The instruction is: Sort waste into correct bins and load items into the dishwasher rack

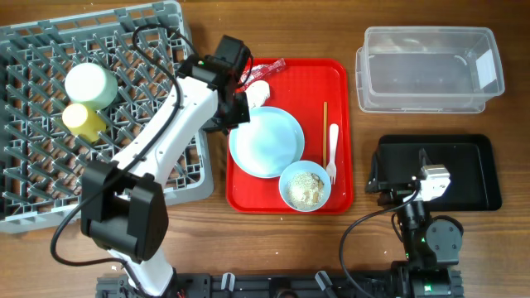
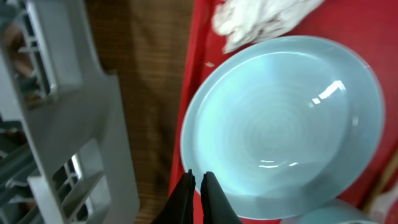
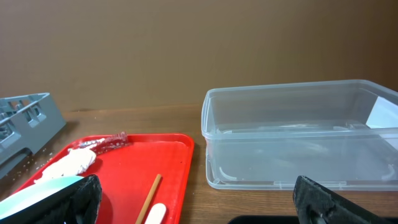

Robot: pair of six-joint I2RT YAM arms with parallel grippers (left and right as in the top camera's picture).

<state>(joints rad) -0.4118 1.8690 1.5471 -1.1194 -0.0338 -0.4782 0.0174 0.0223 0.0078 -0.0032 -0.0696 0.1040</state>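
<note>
A: The left end effector (image 2: 198,200) is pinched tight above the near rim of the pale blue plate (image 2: 286,124), which sits on the red tray (image 1: 338,83). It isn't gripping the rim.
B: If it missed (or barely caught), lifting could drop the plate. The right end effector (image 3: 199,202) gapes wide and is empty.

Table (image 1: 281,244): brown wood with a fine grain, filling the overhead view to every edge. The left wrist view shows the same surface, darker and blurred. Wall (image 3: 186,50) behind the table, in the right wrist view: plain flat brown, meeting the tabletop in a straight line. Lighting is even and shadows are soft.
</note>
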